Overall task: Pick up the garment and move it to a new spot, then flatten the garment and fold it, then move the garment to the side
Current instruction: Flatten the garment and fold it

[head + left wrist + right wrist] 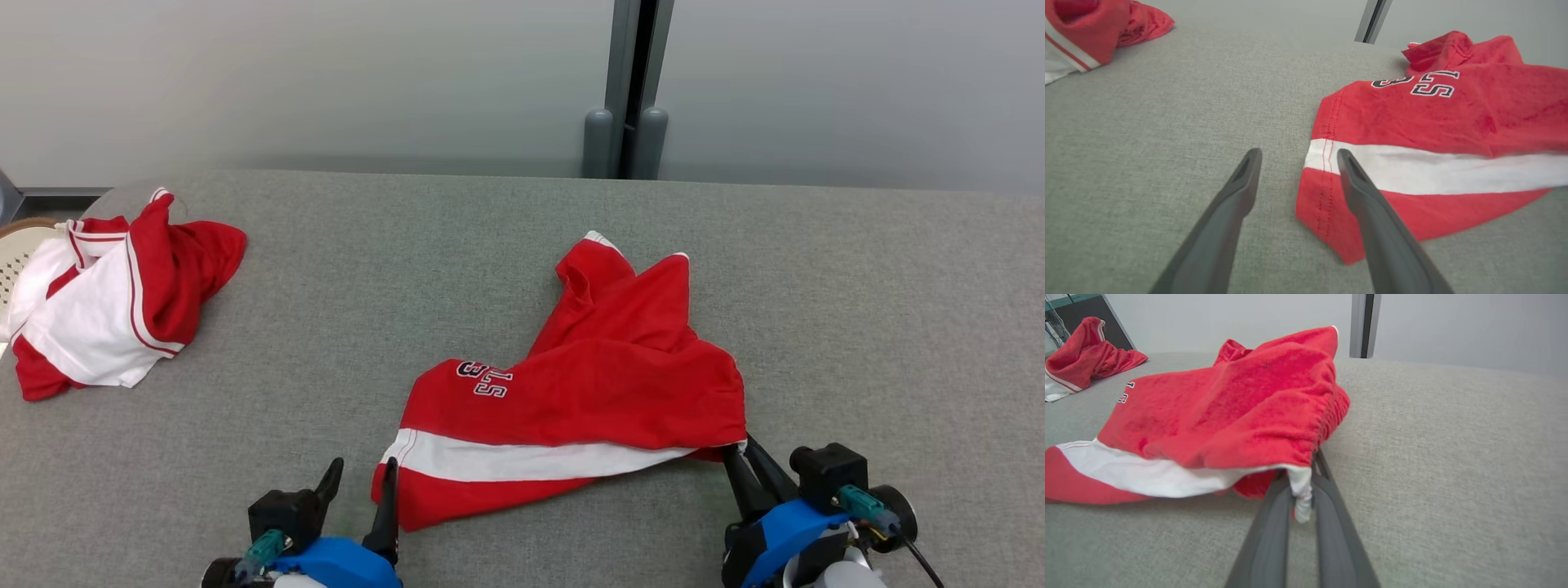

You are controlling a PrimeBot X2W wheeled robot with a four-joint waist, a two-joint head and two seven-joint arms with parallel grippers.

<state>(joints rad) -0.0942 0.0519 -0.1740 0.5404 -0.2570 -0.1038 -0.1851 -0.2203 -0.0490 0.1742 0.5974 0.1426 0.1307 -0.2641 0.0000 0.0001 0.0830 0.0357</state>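
Head view: the left gripper [363, 467] stands spread at the near left corner of the garment [588, 392], which lies on the grey table [857, 310]. The right gripper [737, 445] meets its right corner.

Left wrist view: the fingers straddle the hem, unclosed.

Right wrist view: the jaws pinch the white edge.

Flattening seems in hand; next, the left should close on its corner.

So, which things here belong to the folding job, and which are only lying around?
Job: red striped garment, centre of the grey table; right gripper, shut on its corner; left gripper, open at its hem.
Lying about: crumpled red-and-white garment, far left; pale basket at the edge.
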